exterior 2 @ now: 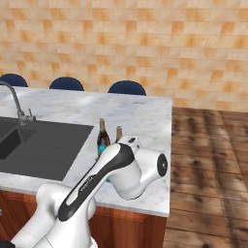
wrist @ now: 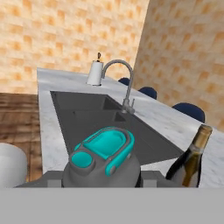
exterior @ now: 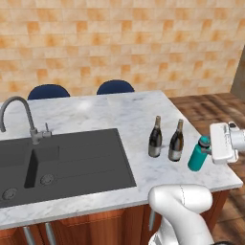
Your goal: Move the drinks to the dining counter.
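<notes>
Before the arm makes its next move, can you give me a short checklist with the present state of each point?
1. Teal bottle with dark cap stands upright on the marble dining counter: ok.
2. End effector closed on the teal bottle's cap: ok.
3. Two dark glass wine bottles upright, apart from the teal bottle: ok.
4. Teal bottle safely away from the counter edge: not ok, it is near the corner.
5. Bottle base fully resting on the counter: cannot tell.
</notes>
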Robot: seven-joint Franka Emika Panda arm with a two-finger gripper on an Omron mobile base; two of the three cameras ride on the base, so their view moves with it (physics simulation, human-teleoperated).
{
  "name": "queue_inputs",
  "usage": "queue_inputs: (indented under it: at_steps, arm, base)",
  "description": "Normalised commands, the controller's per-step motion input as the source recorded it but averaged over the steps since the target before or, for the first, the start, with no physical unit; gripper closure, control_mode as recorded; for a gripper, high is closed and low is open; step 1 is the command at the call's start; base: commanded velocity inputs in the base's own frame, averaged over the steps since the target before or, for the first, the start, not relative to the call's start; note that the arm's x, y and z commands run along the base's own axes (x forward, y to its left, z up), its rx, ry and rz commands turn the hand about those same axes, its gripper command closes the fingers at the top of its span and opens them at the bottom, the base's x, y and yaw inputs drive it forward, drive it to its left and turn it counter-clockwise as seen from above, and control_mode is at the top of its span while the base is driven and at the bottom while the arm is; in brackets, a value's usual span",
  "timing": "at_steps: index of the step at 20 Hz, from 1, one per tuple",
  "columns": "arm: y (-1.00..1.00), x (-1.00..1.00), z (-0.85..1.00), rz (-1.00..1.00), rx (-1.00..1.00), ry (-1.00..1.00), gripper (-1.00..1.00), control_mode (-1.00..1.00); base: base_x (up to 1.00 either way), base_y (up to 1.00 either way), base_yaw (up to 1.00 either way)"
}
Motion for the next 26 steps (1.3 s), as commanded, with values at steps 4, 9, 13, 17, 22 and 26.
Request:
queue_inputs:
  at_steps: [4, 9, 13, 17, 22, 26]
  arm:
    - [-0.05, 0.09, -0.22, 0.0, 0.0, 0.0, 1.0, -1.0]
    - [0.0, 0.14, -0.2, 0.0, 0.0, 0.0, 1.0, -1.0]
    - [0.0, 0.13, -0.21, 0.0, 0.0, 0.0, 1.0, -1.0]
    - [0.0, 0.12, -0.23, 0.0, 0.0, 0.0, 1.0, -1.0]
    - [-0.01, 0.1, -0.23, 0.0, 0.0, 0.0, 1.0, -1.0]
    - [-0.02, 0.1, -0.22, 0.0, 0.0, 0.0, 1.0, -1.0]
  base:
    - [0.0, 0.0, 0.0]
    - [0.0, 0.0, 0.0]
    - [0.0, 0.0, 0.0]
    - [0.0, 0.0, 0.0]
    - [0.0, 0.0, 0.0]
    - [0.0, 0.0, 0.0]
